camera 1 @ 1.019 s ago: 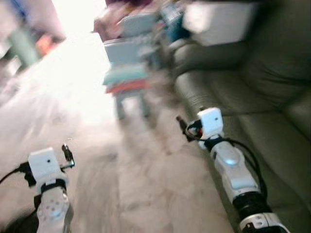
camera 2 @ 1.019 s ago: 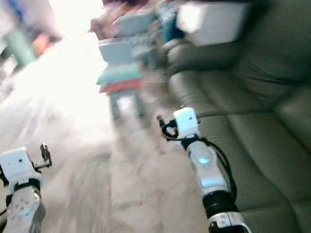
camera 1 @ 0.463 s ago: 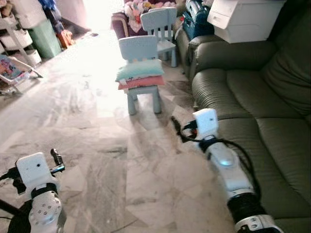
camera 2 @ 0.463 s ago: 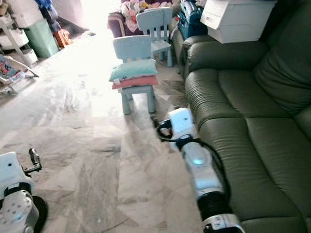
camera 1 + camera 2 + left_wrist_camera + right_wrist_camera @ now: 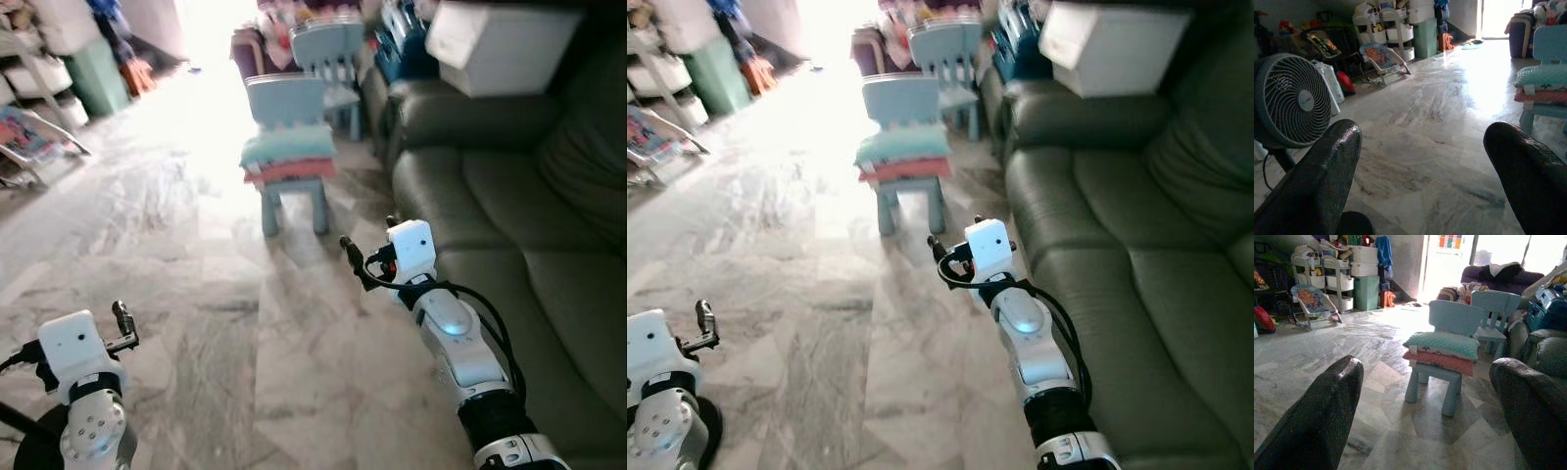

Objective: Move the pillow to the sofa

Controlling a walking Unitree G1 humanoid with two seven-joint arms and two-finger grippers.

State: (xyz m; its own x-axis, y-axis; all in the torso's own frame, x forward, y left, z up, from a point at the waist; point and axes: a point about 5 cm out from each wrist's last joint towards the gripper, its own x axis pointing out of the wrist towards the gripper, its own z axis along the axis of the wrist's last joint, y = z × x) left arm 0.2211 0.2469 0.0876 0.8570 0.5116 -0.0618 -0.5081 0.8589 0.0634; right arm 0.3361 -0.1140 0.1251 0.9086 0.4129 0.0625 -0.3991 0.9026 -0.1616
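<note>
Sofa (image 5: 1117,245) is filling the right side of the head frames, its seat lying bare except for a white box (image 5: 1107,44) sitting on the far armrest at upper right. Marble floor (image 5: 196,294) is running open through the left and centre, so there's plenty of room for approaching the chair head-on.

Small blue chair (image 5: 289,127) is standing at upper centre, just beside the sofa's far armrest. A second blue chair (image 5: 328,49) is standing close behind it. Two pillows are stacked on the seat: teal pillow (image 5: 1442,343) on top, pink pillow (image 5: 1440,361) under it, touching.

Risks, as I'm judging them:
- Task isn't saying which pillow. Grabbing the teal one could be dragging the pink one off onto the floor.
- Chair looks light; a sideways pull could be tipping or sliding it.
- Gap between chair and sofa is tight; right arm swinging there could be clipping the armrest.
- Fan (image 5: 1283,98) and shelves (image 5: 1391,34) are sitting along the left edge; turning left could be catching them.

Right gripper (image 5: 939,250) is hovering mid-frame, well short of the chair, jaws spread and holding nothing. Left gripper (image 5: 122,318) is sitting low at lower left, jaws also spread, empty.
</note>
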